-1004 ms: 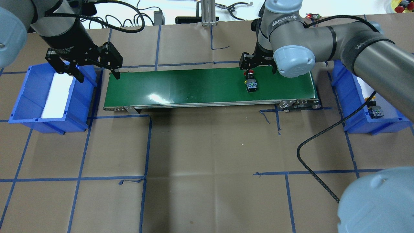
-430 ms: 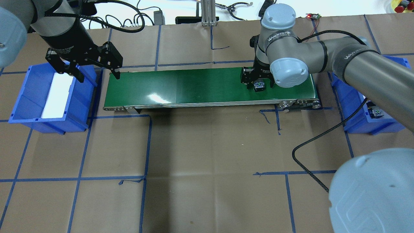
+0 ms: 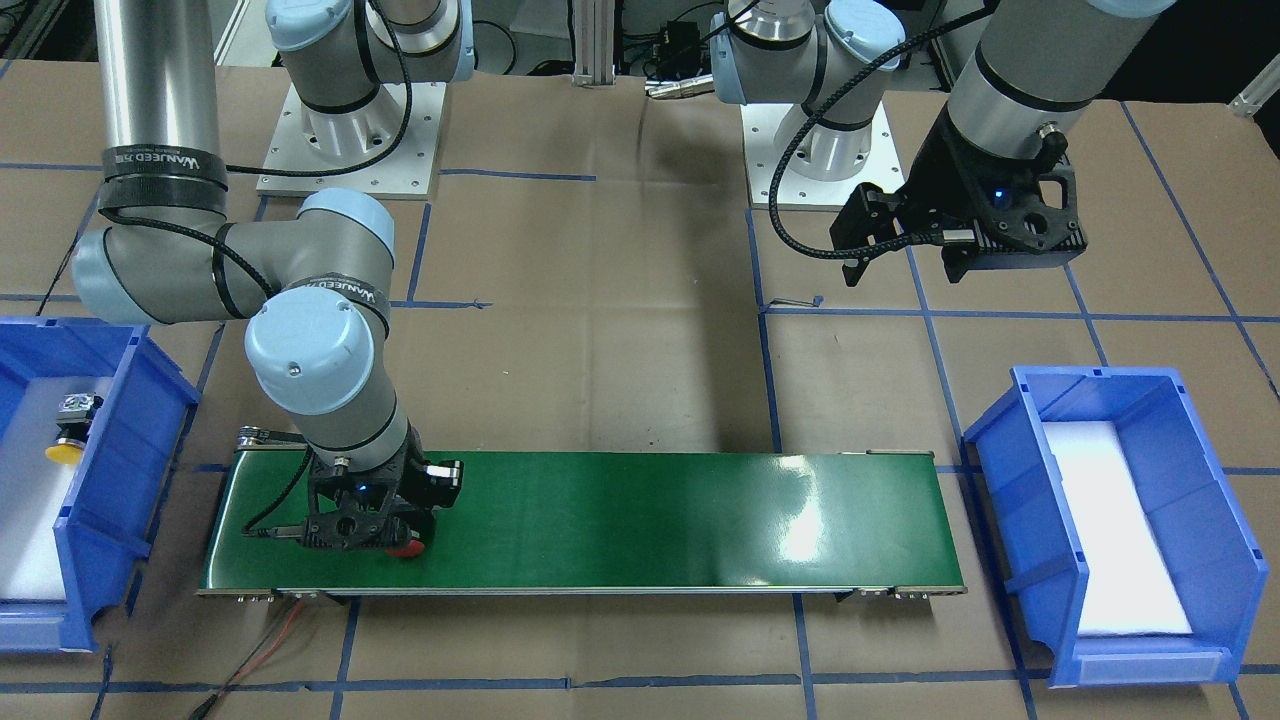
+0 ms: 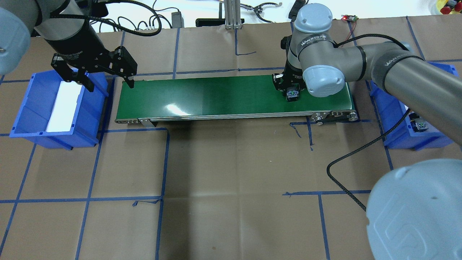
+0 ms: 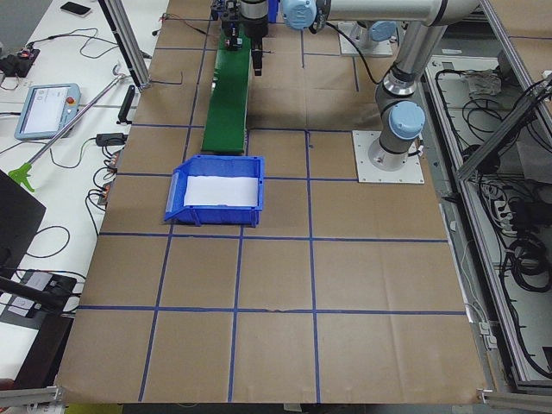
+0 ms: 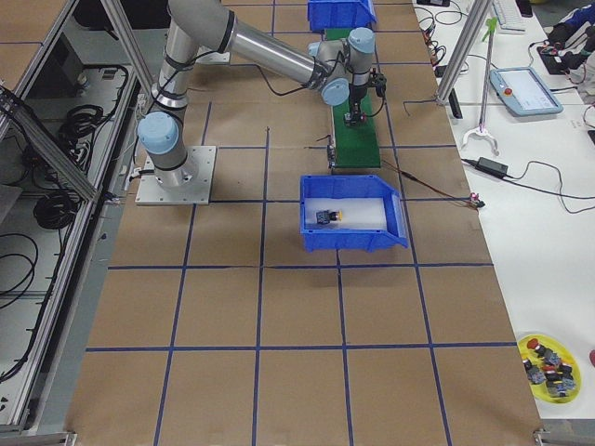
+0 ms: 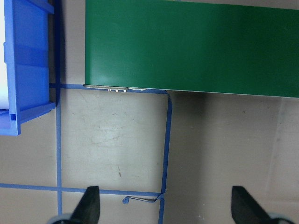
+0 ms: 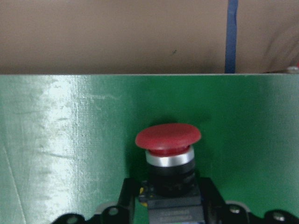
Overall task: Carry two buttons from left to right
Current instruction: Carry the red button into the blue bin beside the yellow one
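Currently my right gripper (image 8: 170, 207) is closing on the red button (image 8: 168, 140), its cap poking out ahead over the belt (image 4: 216, 94). The yellow button (image 3: 62, 450) lies well apart from it in a bin (image 3: 150, 385). My left gripper (image 7: 163, 210) hangs spread.

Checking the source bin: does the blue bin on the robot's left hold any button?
No, the blue bin shows only its white liner inside.

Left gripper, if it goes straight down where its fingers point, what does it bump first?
The left gripper would probably hit the brown paper table, by the blue tape, not the green belt or blue bin.
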You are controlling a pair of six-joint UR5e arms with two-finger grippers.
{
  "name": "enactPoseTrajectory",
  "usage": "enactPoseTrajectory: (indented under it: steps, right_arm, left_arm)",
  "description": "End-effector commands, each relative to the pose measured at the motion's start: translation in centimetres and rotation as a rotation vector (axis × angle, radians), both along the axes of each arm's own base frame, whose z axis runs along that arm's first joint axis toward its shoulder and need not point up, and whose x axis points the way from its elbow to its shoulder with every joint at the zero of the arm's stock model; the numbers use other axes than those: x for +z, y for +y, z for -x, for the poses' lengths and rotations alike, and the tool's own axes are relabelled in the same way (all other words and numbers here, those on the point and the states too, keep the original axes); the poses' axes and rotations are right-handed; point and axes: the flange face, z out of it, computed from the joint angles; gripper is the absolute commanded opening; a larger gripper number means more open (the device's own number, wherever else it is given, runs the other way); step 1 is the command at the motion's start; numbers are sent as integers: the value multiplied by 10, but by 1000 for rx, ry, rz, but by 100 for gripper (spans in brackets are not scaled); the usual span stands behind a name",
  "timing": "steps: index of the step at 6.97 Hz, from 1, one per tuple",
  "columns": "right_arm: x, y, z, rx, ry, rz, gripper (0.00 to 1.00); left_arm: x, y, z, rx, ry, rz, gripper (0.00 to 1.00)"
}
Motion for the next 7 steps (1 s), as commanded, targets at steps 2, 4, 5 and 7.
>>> enactPoseTrajectory:
  steps: [2,4,5,7]
  right_arm:
    - [78,0,69,-57,-10,45,5]
    - [149,-4,178,-45,8,30,5]
    - [167,-6,237,-13,22,45,5]
    - [159,1,348,18,24,51,4]
  left_arm:
    - [0,0,0,0,0,0,100]
    - [1,0,0,0,0,2,100]
    - [0,-1,0,0,2,0,100]
    - [0,-1,-1,3,2,0,100]
